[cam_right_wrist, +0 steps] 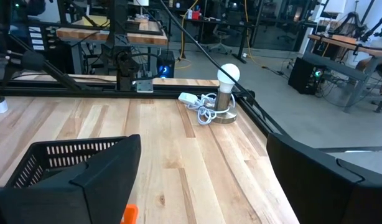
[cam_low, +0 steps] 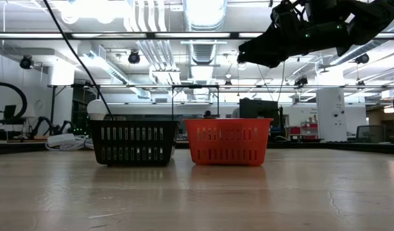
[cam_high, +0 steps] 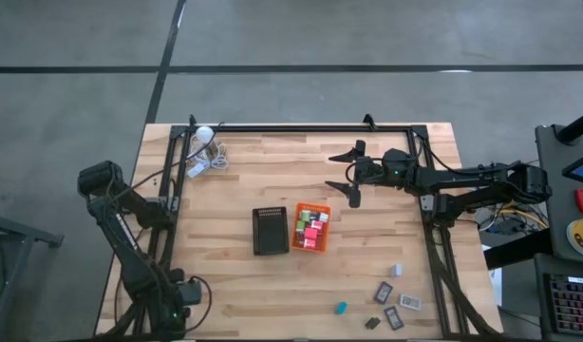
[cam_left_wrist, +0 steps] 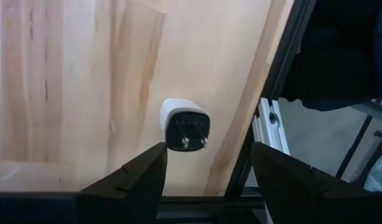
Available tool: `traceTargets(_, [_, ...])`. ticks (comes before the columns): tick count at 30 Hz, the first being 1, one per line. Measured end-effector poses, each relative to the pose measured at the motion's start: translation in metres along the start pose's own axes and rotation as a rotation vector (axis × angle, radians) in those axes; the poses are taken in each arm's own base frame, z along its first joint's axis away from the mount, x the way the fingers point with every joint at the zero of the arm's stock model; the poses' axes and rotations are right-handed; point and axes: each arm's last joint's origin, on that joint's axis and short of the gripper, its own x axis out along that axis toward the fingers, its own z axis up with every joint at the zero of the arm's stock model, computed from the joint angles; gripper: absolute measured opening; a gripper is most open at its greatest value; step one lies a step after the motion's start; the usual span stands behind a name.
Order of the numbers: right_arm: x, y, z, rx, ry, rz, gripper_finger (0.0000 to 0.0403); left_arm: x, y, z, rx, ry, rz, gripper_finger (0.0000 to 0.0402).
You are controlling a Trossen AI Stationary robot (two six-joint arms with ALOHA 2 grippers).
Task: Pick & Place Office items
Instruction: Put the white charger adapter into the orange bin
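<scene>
Several small office items lie loose at the table's near right: grey-black flat pieces point(cam_high: 393, 318), a grey block point(cam_high: 396, 270) and a teal one point(cam_high: 341, 308). Red, pink and green pieces point(cam_high: 311, 231) fill the orange tray point(cam_high: 310, 205) beside the black tray point(cam_high: 257, 233). My left gripper point(cam_left_wrist: 206, 171) is open at the near left corner, pointing steeply down over a white plug adapter point(cam_left_wrist: 186, 126) that lies on the wood, prongs up. My right gripper point(cam_high: 341, 173) hangs open and level, high above the table, far right of the orange tray.
A white ball lamp with coiled grey cable point(cam_high: 208, 142) sits at the far left corner. A black metal frame point(cam_high: 301, 127) runs along the table's edges. The two trays stand side by side mid-table point(cam_low: 228, 140). Bare wood lies between trays and loose pieces.
</scene>
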Motion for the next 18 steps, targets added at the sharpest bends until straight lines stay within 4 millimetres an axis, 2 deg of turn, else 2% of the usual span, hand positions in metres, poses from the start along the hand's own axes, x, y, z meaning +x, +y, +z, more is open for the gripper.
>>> traceTargets(7, [0.000,0.000,0.000,0.000,0.000,0.001,0.0347,0.005,0.004,0.000,-0.001,0.000,0.002,0.0239])
traceTargets(18, [0.000,0.000,0.000,0.000,0.000,0.001,0.0341,0.026,0.018,0.000,-0.008,-0.007,-0.055,0.0239])
